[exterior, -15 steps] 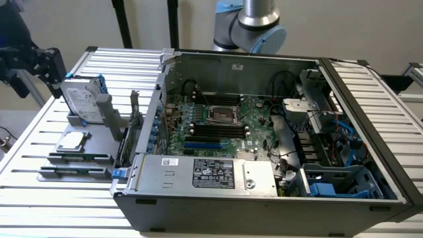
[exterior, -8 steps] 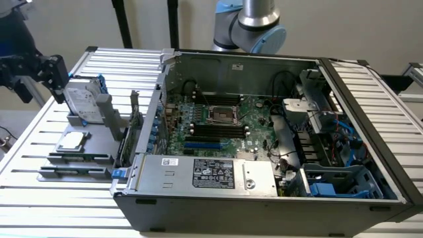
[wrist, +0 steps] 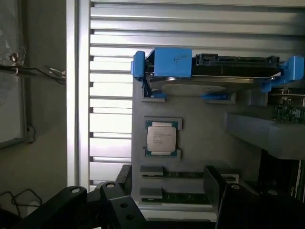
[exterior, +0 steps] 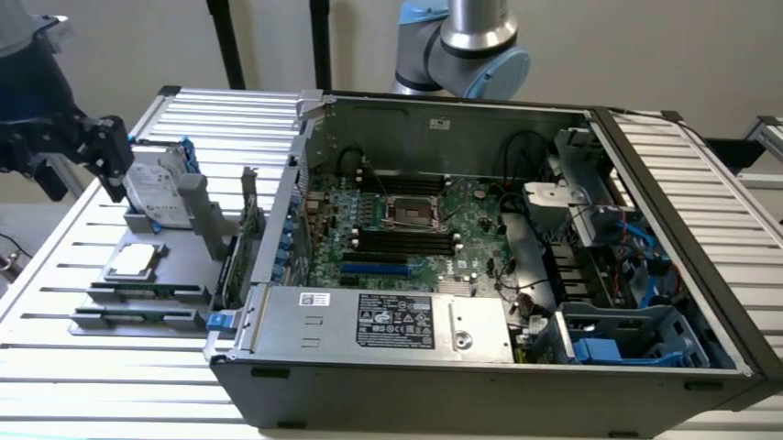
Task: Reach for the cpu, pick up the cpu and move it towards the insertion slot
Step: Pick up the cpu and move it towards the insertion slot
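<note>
No legible txt: PSU label [exterior: 394, 319] & cpu [wrist: 161, 138] print too small.

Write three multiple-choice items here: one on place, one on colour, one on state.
1. The cpu lies: A) on the grey holder outside the computer case; B) inside the case; C) on the floor.
2. The hard drive has rails that are: A) red; B) blue; C) green.
3. The gripper is: A) shut on the cpu; B) shut on the hard drive; C) open, holding nothing.
A, it rests flat on the holder; B, blue rails flank the drive; C, its fingers stand apart, clear of the cpu.
</note>
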### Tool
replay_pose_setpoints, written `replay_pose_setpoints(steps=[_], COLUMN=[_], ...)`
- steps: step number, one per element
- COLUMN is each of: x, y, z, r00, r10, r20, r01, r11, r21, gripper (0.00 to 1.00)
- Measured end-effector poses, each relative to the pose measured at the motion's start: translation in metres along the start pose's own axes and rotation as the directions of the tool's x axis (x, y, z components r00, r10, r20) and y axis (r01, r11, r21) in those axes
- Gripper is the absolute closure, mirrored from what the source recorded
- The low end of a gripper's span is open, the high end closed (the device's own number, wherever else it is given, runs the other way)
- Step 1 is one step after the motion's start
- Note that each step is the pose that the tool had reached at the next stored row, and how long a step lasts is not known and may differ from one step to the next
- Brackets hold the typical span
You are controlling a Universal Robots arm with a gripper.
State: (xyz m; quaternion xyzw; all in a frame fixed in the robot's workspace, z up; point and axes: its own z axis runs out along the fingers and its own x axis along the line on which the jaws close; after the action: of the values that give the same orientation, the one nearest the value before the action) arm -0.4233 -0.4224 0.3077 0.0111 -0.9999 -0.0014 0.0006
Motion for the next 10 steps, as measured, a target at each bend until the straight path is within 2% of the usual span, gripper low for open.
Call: replay_pose_setpoints(steps=[10], x=[-0.002], y=[-0.0023], z=[0.0183], r00=[1.0000], r10=[0.000], r20=[0.0000], r01=[0.000], r11=[1.0000], r21=[0.0000], gripper=[0.29])
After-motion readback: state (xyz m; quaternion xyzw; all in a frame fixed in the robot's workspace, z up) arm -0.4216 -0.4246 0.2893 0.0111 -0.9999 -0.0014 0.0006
